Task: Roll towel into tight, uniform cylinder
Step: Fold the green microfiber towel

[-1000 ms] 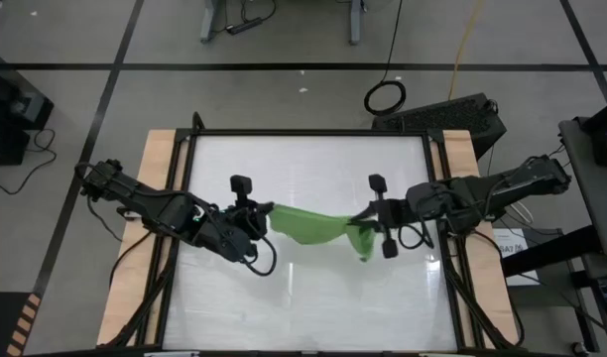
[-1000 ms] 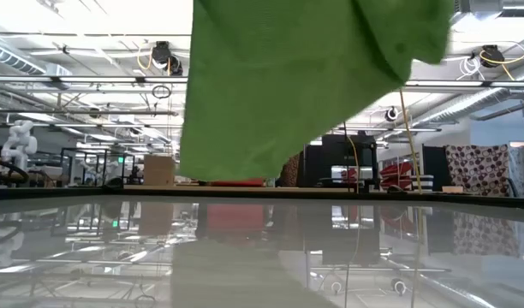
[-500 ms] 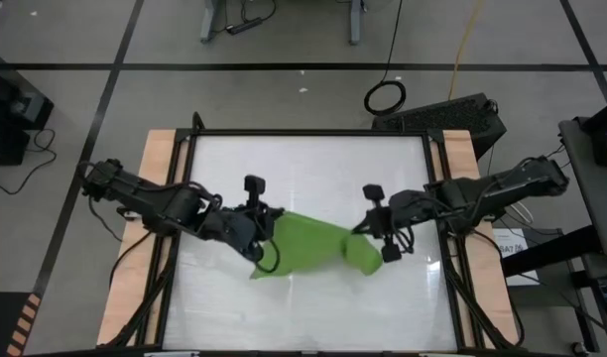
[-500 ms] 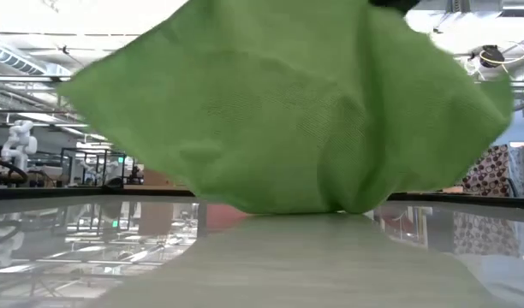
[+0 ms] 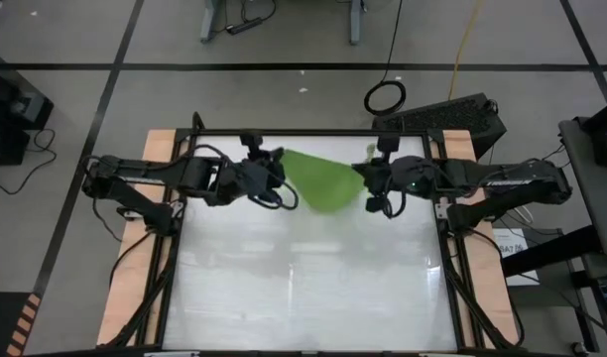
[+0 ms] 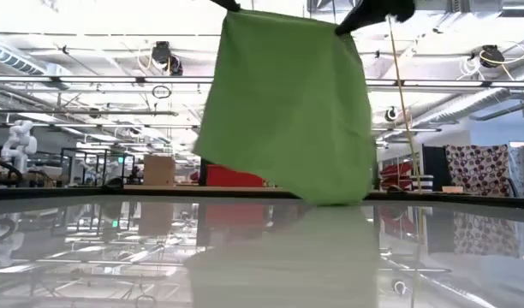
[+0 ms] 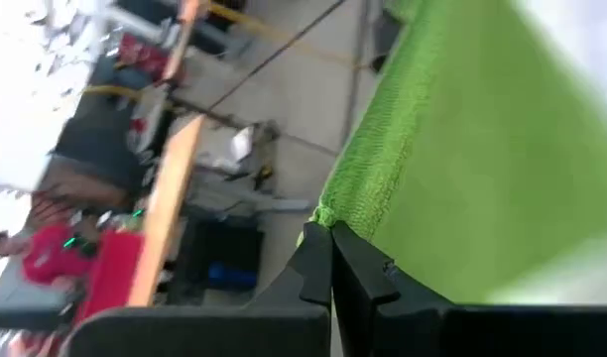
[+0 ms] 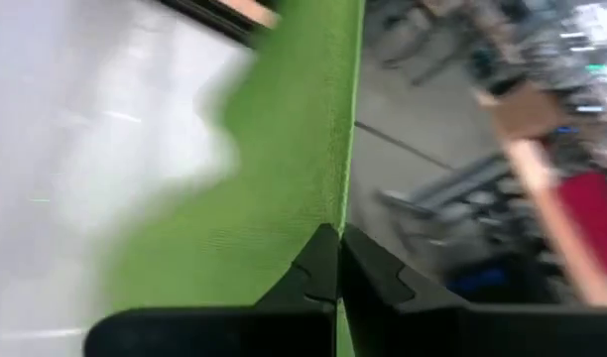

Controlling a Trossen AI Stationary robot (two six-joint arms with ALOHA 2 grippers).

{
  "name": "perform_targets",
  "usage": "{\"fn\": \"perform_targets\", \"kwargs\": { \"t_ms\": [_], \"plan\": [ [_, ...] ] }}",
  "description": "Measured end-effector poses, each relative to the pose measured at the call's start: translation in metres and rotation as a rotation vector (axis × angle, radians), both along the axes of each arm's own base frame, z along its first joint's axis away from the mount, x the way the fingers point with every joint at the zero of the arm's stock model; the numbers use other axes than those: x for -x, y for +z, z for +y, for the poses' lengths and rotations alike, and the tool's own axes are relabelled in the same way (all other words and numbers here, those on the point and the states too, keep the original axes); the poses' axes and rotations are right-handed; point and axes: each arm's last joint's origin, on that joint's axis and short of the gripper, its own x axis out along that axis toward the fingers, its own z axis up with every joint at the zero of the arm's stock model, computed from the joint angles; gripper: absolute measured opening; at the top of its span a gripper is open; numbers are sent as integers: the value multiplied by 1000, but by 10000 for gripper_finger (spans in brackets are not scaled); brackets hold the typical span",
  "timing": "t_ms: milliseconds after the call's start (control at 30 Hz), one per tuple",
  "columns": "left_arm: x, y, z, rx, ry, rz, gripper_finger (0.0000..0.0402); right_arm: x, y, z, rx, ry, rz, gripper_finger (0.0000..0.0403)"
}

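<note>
The lime-green towel (image 5: 323, 180) hangs spread between my two grippers over the far part of the white table. In the low view the towel (image 6: 288, 107) hangs as a flat sheet, its lower edge just above the tabletop. My left gripper (image 5: 280, 159) is shut on the towel's upper left corner. My right gripper (image 5: 363, 171) is shut on its upper right corner. Both also show in the wrist views, the left gripper (image 7: 330, 241) and the right gripper (image 8: 337, 241). My left gripper pinches the towel's upper left corner (image 7: 328, 216) between its two shut fingers, coming level from the table's left. The towel hangs below, lifted clear of the table. My right gripper pinches the towel's upper right corner (image 8: 341, 213) between its two shut fingers, coming level from the table's right. The top edge runs fairly straight to the other gripper.
The white tabletop (image 5: 303, 278) has a black frame and wooden side boards (image 5: 155, 159). A black box (image 5: 452, 114) and a cable coil (image 5: 385, 97) lie on the floor beyond the far edge.
Both grippers have gone toward the table's far edge with the towel. Half a second ago the towel already hung spread out; now it hangs flat and clear between the grippers.
</note>
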Motion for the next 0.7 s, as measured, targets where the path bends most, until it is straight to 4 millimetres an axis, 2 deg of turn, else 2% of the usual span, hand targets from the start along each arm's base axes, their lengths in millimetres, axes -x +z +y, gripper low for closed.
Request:
{"fn": "perform_targets", "kwargs": {
  "t_ms": [133,233,367,500,600,700],
  "plan": [
    [4,-13,-17,116,-178,138,0,5,-3,10,-234,124,46,0],
    [0,-29,-33,214,-221,210,0,5,-17,21,-417,194,134,0],
    [-7,-52,-53,344,-245,309,0,-4,-52,39,-586,250,241,0],
    [-25,-89,-72,409,-254,454,0,-17,-97,56,-642,253,334,8],
    [-32,-120,-86,385,-241,599,0,-21,-131,68,-618,227,454,41],
    [-39,-149,-99,383,-209,700,0,-24,-150,80,-580,197,514,95]
  ]
}}
